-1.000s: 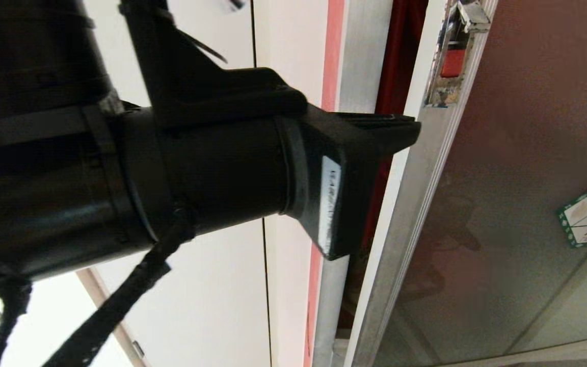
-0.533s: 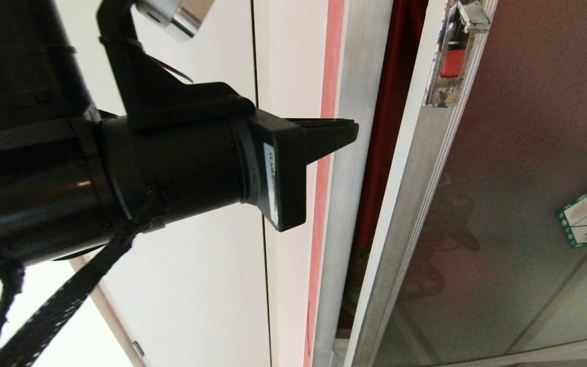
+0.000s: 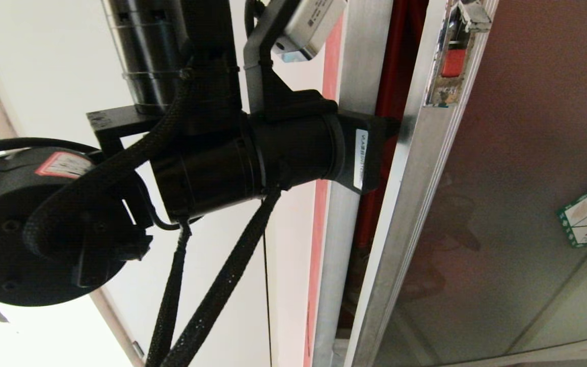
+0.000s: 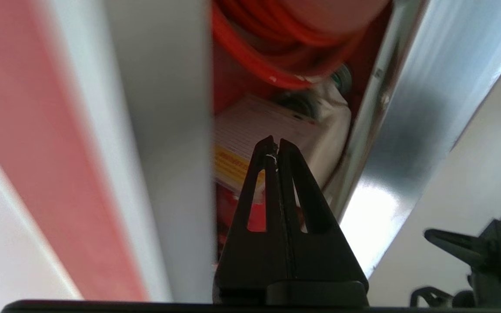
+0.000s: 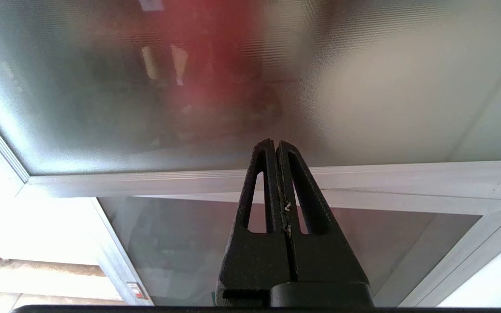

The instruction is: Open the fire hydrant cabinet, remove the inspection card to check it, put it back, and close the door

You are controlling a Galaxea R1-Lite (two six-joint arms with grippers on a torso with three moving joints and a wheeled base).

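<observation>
Prying: the step in hand looks like widening the door's gap, judged from the left gripper pushed into the slot between the fire hydrant cabinet frame and the door edge.
Left gripper state: fingers pressed flat together in the left wrist view, with nothing between them.
Doing it well: bear sideways on the door's silver frame rather than the glass, keep the tips shallow so they do not snag the red hose inside, and swing along the hinge arc.
Latch: the slim latch with its red insert sits on the door edge above the gripper, apart from it.
Card: the inspection card lies inside, straight beyond the fingertips, its yellow band toward the cabinet frame; not touched yet.
Right gripper: parked low, closed and empty, facing the lower glass panel.
</observation>
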